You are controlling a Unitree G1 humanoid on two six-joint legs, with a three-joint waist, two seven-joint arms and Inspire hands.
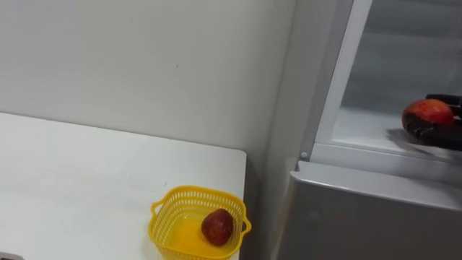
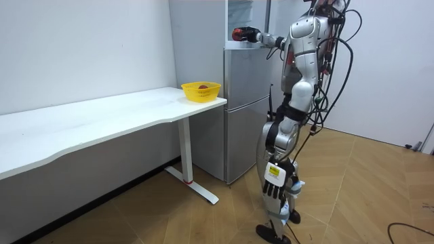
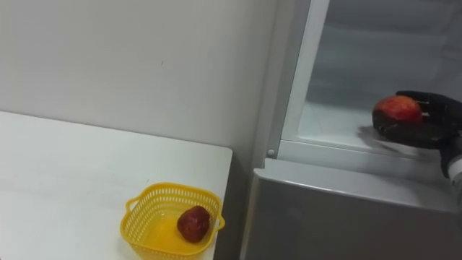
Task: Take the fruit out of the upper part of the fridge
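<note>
Wall (image 1: 144,65): plain white, upper left of frame, behind the bench.
Bench (image 1: 72,180): white, lower left.
Basket (image 1: 198,191): yellow, at the bench's far right corner beside the fridge (image 1: 361,209), holding one dark red fruit (image 1: 217,227).
Fridge: upper compartment open, right of frame.
Apple (image 1: 428,112): red, inside the upper compartment, just above its shelf.
Right hand (image 1: 435,134): fingers curled around the apple from below.
Left hand (image 2: 273,177): hanging at the robot's side, fingers relaxed.
</note>
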